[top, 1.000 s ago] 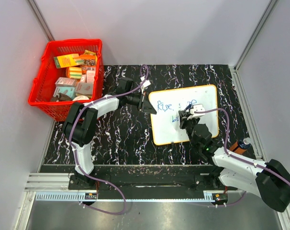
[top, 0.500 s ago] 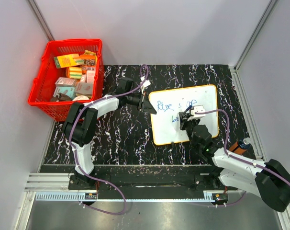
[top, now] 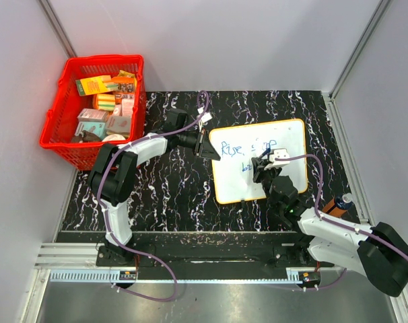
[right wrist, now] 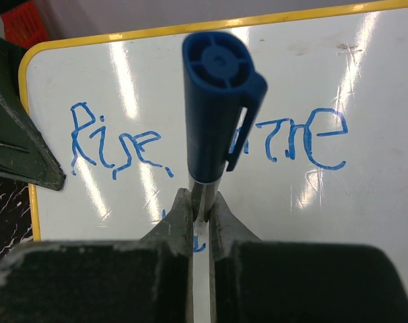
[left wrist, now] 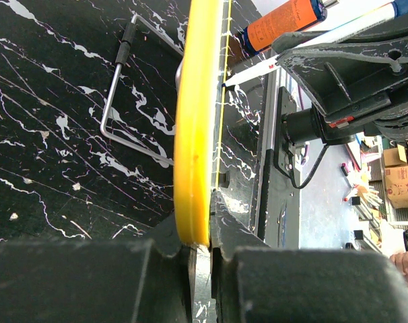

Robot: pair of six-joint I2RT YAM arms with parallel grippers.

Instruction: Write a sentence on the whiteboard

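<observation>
The whiteboard (top: 232, 183), white with a yellow rim, lies tilted on the black marbled table. Blue handwritten words of the sentence (top: 248, 146) run along its top, and a short second line begins below them. My left gripper (top: 211, 151) is shut on the board's left edge; in the left wrist view the yellow rim (left wrist: 197, 121) sits pinched in that gripper (left wrist: 202, 225). My right gripper (top: 261, 165) is shut on a blue-capped marker (right wrist: 217, 101), held upright over the board near the second line. In the right wrist view the sentence (right wrist: 113, 145) continues on the far side of the marker.
A red basket (top: 107, 59) full of boxes stands at the back left. An orange-labelled bottle (top: 336, 204) stands by the right arm, at the table's right edge. A wire stand (left wrist: 116, 101) shows under the board. Grey walls close in the table.
The right gripper with the marker has shifted very slightly over the board. The left arm and the board have not moved.
</observation>
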